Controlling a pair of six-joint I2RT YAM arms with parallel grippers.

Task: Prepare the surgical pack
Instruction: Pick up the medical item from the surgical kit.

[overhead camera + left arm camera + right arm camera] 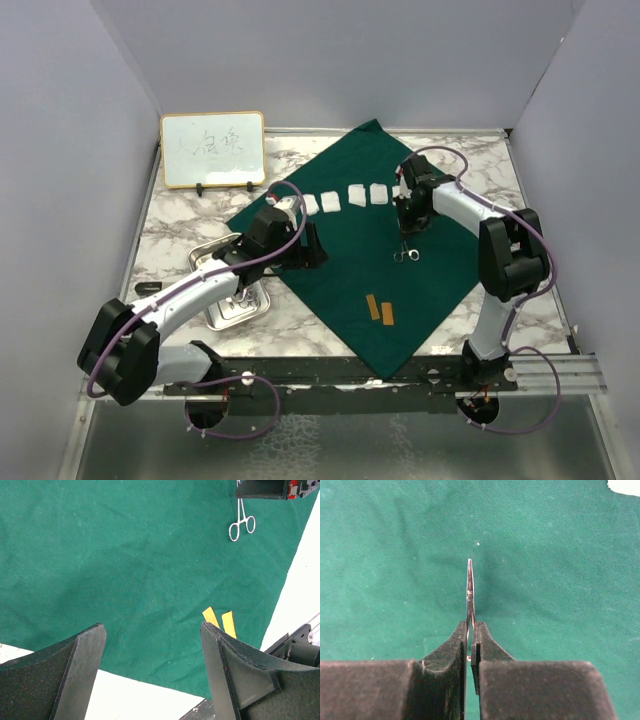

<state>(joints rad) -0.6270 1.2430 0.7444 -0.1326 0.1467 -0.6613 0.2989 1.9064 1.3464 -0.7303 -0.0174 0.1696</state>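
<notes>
The dark green drape (350,260) lies spread as a diamond on the marble table. My right gripper (404,230) is shut on the silver forceps (406,255) near the drape's middle right. In the right wrist view the gripper (471,625) pinches the forceps (470,585), whose thin tip sticks out past the pads. The ring handles (242,525) trail toward the table's front. My left gripper (315,250) hovers open over the drape's left side, with nothing between its fingers (87,660). Several white gauze squares (352,195) lie in a row on the drape's far part. The steel tray (200,250) sits left of the drape, partly hidden by the left arm.
Two yellow strips (378,310) lie on the drape's near part and also show in the left wrist view (220,620). A wood-framed whiteboard (212,148) stands at the back left. Grey walls enclose the table on three sides.
</notes>
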